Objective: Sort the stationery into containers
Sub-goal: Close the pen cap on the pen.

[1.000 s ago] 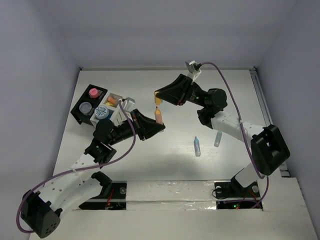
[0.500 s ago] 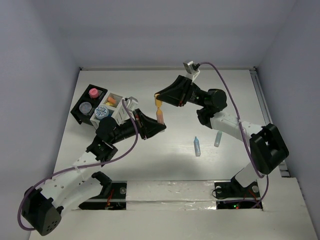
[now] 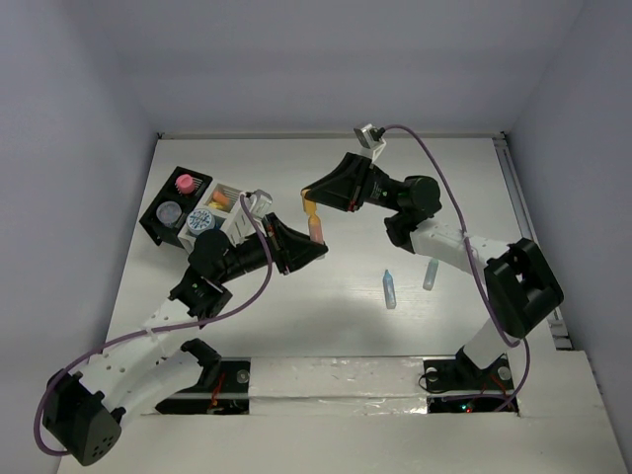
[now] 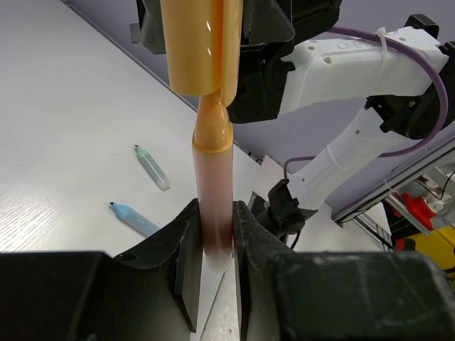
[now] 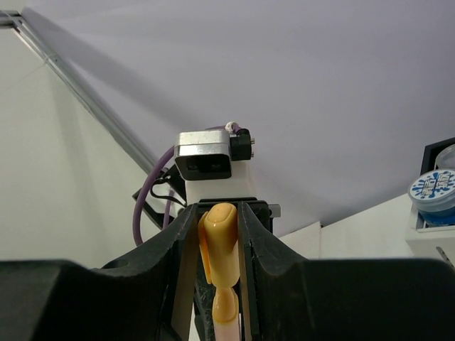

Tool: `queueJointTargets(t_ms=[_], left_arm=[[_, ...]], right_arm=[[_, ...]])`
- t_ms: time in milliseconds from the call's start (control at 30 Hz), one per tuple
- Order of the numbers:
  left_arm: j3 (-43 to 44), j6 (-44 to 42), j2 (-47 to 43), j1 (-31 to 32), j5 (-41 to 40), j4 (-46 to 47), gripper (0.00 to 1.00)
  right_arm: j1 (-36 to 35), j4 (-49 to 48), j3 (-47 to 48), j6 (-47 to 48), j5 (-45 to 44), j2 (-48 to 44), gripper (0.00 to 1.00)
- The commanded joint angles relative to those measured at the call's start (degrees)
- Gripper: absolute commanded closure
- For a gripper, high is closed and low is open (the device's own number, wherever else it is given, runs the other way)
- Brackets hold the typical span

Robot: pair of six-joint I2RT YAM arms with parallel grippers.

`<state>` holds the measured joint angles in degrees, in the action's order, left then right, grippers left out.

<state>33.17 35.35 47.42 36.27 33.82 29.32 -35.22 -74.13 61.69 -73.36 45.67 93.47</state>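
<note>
My left gripper (image 3: 314, 249) is shut on the pale body of an orange pastel stick (image 3: 317, 231), held upright above the table; it grips the stick's lower end (image 4: 213, 192). My right gripper (image 3: 312, 195) is shut on the stick's orange cap (image 3: 310, 206), right at the stick's tip. In the right wrist view the cap (image 5: 219, 238) sits between the fingers with the orange tip (image 5: 225, 307) below it. The black ribbed tray (image 3: 156, 227) and the white compartmented box (image 3: 237, 229) stand at the far left.
A blue stick (image 3: 389, 289) and a green stick (image 3: 431, 274) lie on the table right of centre; both show in the left wrist view (image 4: 135, 218) (image 4: 153, 168). The tray holds a pink piece (image 3: 184, 183) and a grey-lidded tub (image 3: 170, 211); a blue-lidded tub (image 3: 201, 221) sits beside them.
My right gripper has brought the orange cap down and slightly left until it meets the stick's tip. My left gripper has kept the stick almost still.
</note>
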Motion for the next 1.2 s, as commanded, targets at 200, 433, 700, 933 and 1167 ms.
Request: queueJointTargets(t_ms=[200,433,700,933,1167], left_arm=[[3.13,-1.52,-1.98,-0.15,-1.04,1.70,1.00],[4.01,-2.13,-2.51,-0.15,-1.74,0.74,1.00],[4.71,-0.99,-2.51,-0.15,-1.48,3.54,1.00],[6.47,-0.46,-2.50,-0.15,-1.48,6.53,1.00],[7.79,2.87,-2.42,-0.15,-1.13,11.98,1.00]], right_arm=[[0.33,-10.42,0.80,-2.66,2.23,-0.22,1.00],[0.33,-11.30,-0.17,-4.06,3.63,0.04,1.00],[0.33,-18.68,-0.70,-8.98,6.36,1.54,1.00],[-0.81,-24.22,-1.92,-12.17,8.12,2.95,1.00],[-1.34,-23.61,-3.95,-7.41,9.35,-0.04,1.00]])
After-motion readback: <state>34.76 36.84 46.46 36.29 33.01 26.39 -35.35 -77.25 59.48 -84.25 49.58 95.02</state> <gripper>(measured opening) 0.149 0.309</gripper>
